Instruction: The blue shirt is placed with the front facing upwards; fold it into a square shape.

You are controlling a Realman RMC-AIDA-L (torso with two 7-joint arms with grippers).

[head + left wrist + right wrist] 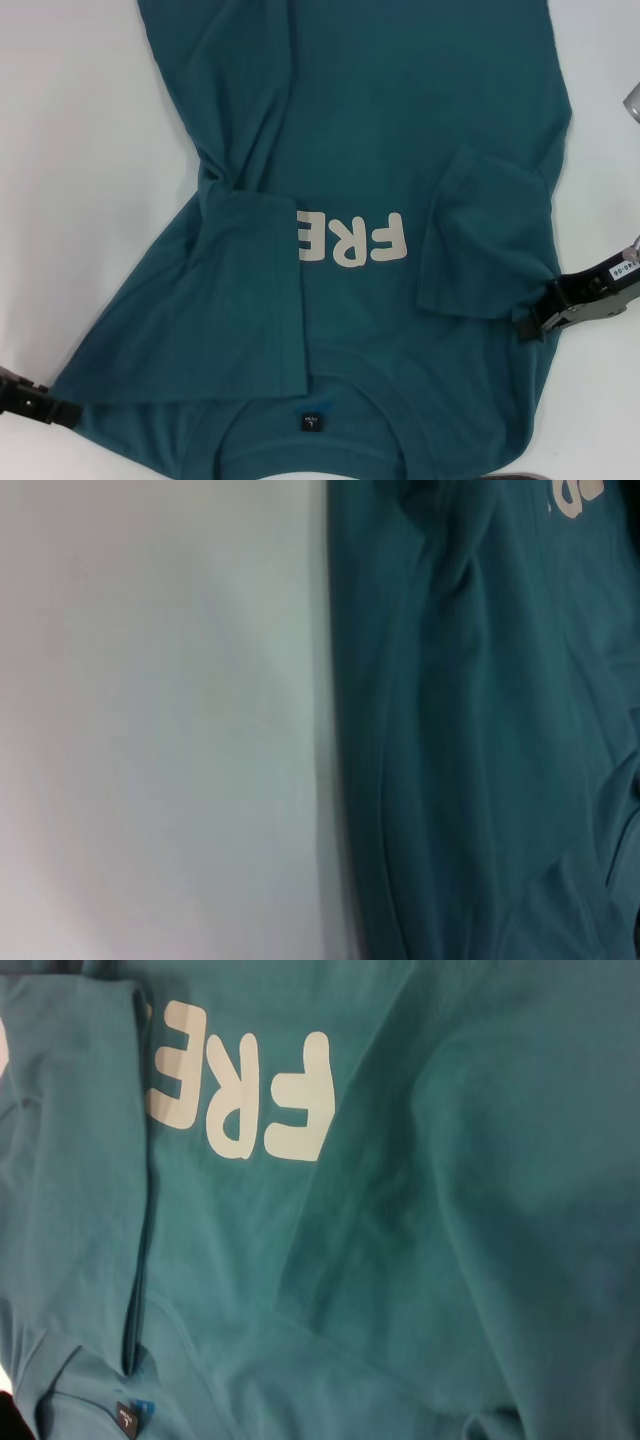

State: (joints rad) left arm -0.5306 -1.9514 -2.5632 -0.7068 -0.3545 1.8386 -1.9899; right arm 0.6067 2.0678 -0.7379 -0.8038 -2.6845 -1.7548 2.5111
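blue shirt (400, 120) | both sleeves folded inward, lengthwise folds pending | left gripper (35, 400), right gripper (560, 305) at its edges, left finger state unclear, right shut

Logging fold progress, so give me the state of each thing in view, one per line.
blue shirt: front up, both sleeves folded in over the body, left fold hiding part of the lettering.
left gripper: at the shirt's left shoulder edge.
right gripper: at the folded right sleeve's edge.
table: white, shirt lying on it.

White letters "FRE" show on the blue shirt (400, 120).
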